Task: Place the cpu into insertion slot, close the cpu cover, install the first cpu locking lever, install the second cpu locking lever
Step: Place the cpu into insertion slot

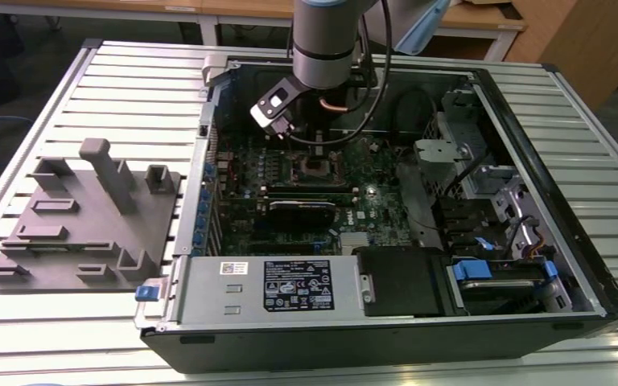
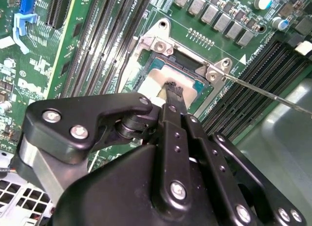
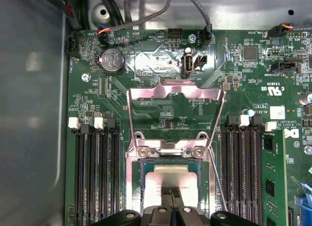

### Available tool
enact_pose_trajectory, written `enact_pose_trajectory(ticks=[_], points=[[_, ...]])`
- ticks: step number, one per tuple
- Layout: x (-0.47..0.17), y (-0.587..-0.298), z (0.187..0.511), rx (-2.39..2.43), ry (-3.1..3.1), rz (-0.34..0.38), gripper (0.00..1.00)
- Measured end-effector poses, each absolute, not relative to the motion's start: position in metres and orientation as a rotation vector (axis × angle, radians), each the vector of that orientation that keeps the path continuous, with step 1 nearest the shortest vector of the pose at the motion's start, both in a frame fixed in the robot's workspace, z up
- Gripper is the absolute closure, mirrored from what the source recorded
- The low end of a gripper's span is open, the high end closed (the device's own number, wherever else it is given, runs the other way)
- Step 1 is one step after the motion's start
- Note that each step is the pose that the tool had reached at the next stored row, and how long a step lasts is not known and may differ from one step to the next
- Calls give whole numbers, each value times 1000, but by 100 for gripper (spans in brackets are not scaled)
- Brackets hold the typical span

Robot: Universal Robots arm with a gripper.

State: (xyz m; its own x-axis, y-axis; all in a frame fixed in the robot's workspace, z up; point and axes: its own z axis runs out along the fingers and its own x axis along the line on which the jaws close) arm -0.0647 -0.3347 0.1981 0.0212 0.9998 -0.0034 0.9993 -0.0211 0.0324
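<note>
Ribbed aluminium slats make the tabletop [image 1: 30, 338], with wooden desks [image 1: 481, 20] behind it. At the exterior view's left a grey moulded fixture [image 1: 84, 217] of posts and pockets lies on the tabletop. Just beside it sits the open, black-rimmed computer case [image 1: 599, 305]. Its silver power supply [image 1: 207, 297] bears a white sticker [image 1: 296, 285] whose print is too small to read. The green motherboard [image 1: 287, 189] carries white lettering and, in the first wrist view, a small white tag [image 3: 276, 112].

The arm [image 1: 325, 32] reaches into the case from above, with the claw [image 1: 311, 149] over the insertion slot [image 3: 133, 187]. In both wrist views the claw is clenched. Its tips are drawn together, on or just above the silver-grey top of the cpu [image 3: 170, 179], which lies flat in the slot. The cpu cover [image 3: 161, 89] stands swung back, off the socket. Black memory slots [image 3: 97, 177] flank the socket closely on both sides. A thin locking lever [image 2: 268, 94] runs out from a socket corner over them.

At the exterior view's right, drive bays [image 1: 481, 177] and blue clips [image 1: 470, 271] crowd the case wall.
</note>
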Motion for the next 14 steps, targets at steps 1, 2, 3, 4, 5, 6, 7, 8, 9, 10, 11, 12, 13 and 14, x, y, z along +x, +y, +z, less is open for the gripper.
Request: enact_pose_trajectory(ticks=[1, 2, 3, 4, 5, 6, 7, 8, 9, 10, 11, 12, 13, 14], points=[[-65, -335, 198, 2227, 2180, 32, 90], [-65, -335, 198, 2227, 2180, 33, 90], [-65, -335, 198, 2227, 2180, 33, 90], [-65, -335, 197, 2227, 2180, 33, 90], [-65, -335, 197, 2227, 2180, 32, 90], [-65, -335, 197, 2227, 2180, 32, 90], [-65, -335, 197, 2227, 2180, 32, 90], [-65, -335, 197, 2227, 2180, 33, 90], [-65, -335, 197, 2227, 2180, 33, 90], [-65, -335, 197, 2227, 2180, 33, 90], [-65, -335, 197, 2227, 2180, 33, 90], [-64, -334, 198, 2227, 2180, 35, 90], [-64, -334, 199, 2227, 2180, 38, 90], [-64, -334, 201, 2227, 2180, 37, 90]])
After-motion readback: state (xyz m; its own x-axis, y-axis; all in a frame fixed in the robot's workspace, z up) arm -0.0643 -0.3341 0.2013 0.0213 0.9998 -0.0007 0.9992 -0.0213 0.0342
